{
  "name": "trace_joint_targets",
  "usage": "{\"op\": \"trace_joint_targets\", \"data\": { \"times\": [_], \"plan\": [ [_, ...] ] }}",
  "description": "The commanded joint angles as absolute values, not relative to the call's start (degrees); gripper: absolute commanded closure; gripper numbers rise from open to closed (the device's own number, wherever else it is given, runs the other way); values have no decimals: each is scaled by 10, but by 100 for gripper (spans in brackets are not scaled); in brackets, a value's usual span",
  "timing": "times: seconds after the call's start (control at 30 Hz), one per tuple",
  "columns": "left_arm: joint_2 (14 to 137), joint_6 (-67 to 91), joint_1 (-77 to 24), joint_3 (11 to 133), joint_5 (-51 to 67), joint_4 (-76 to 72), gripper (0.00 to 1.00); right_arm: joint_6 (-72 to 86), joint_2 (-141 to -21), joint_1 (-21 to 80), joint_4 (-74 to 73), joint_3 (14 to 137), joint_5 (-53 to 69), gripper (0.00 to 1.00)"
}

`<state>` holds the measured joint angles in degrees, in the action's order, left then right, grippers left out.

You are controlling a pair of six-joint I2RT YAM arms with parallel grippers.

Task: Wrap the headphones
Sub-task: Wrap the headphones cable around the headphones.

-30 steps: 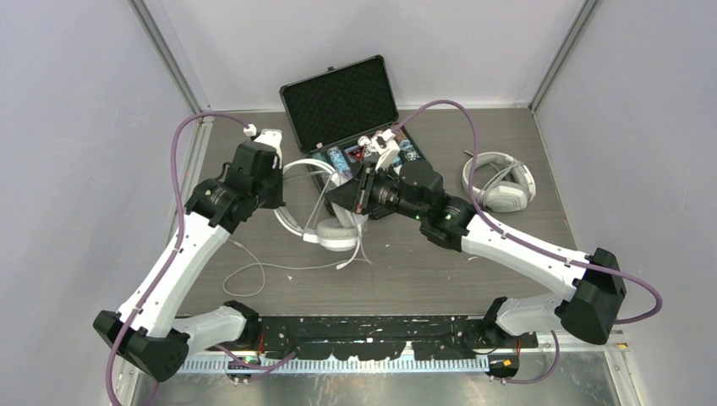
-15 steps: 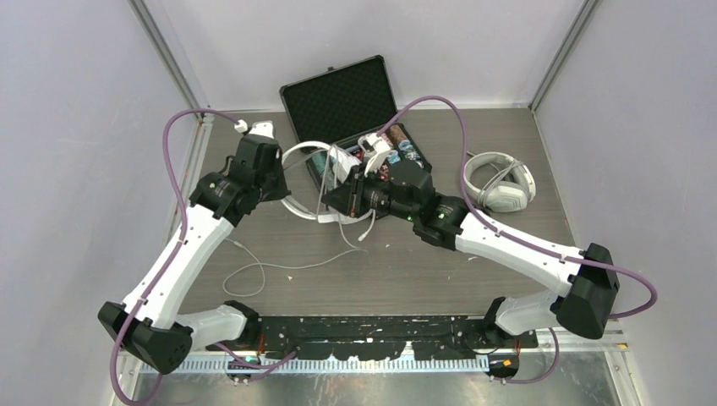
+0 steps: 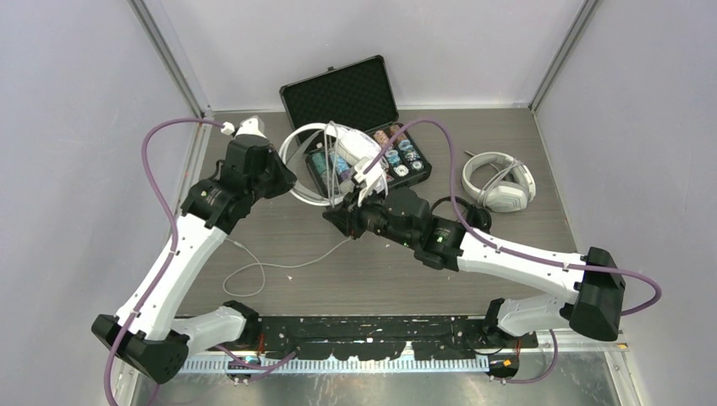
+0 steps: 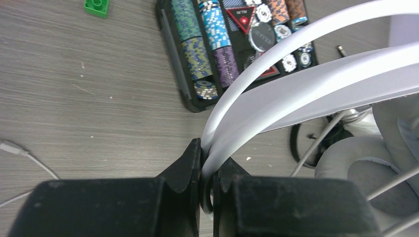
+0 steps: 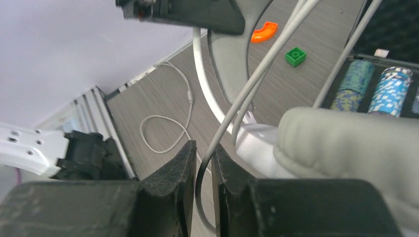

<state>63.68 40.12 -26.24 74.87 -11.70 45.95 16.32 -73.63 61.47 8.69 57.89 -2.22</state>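
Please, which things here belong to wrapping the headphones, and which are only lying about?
Job: white over-ear headphones held by the left end effector; their cord.
Lying about: poker chip case; green brick; orange curved piece; second white headset.

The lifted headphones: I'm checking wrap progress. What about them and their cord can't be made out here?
- Right wrist view: whether the right tool pinches the cord; its fingers hide the contact.
- Left wrist view: ear cup cut off by the right edge.
- Top view: cord turns on the lifted headphones, too thin to count.
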Motion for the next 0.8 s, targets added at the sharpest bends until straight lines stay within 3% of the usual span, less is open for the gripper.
{"op": "trace_joint_targets", "data": {
  "times": [0.0,0.43,0.77],
  "plan": [
    [602,472,-261,765,-90,374,100,64,-711,630,159,556,-68,76],
    [593,512,-260,798,-54,380,100,-78,-705,635,343,425,-52,58],
    [584,546,-261,809,-19,369,100,-111,-736,635,489,355,-46,57]
  ]
}}
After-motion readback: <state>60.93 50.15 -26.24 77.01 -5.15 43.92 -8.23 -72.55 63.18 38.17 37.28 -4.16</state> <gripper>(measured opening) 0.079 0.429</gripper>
